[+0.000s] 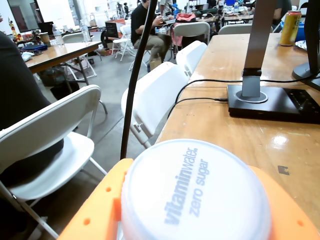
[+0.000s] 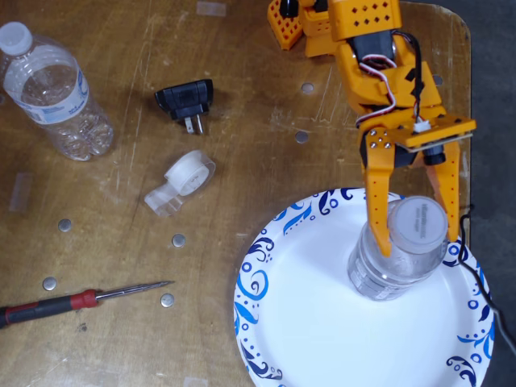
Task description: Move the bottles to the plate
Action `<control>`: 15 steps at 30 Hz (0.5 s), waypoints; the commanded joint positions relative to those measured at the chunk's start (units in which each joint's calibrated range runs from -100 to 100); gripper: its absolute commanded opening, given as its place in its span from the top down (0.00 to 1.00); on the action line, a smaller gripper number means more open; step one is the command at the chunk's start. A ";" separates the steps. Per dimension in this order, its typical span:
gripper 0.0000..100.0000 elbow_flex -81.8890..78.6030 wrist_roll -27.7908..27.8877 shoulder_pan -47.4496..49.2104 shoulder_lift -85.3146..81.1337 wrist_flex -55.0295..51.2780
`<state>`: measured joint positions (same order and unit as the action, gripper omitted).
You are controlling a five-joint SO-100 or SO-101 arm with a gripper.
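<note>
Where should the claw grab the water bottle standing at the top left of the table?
Grip the bottle across its clear middle, coming in level from the side. It stands upright, cap on top, so the round body gives two opposite sides to pinch.

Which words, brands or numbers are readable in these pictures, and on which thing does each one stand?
"vitaminwater." on the white cap of the bottle between the gripper fingers, wrist view.
"zero sugar" on that cap, under the brand.
Label of the second bottle standing at upper left, fixed view: too small to read.
Yellow can on the far table, wrist view: print too blurred to read.
Nothing else bears readable text.
</note>
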<state>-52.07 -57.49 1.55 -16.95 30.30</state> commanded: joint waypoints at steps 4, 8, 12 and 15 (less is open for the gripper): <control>0.81 0.72 -0.57 0.66 -0.25 -0.01; 0.64 1.62 -0.67 3.14 -0.25 0.77; 0.55 2.97 -0.31 3.79 -0.76 0.95; 0.51 3.78 -0.21 3.90 -0.84 0.95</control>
<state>-51.53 -58.11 4.65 -16.95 30.30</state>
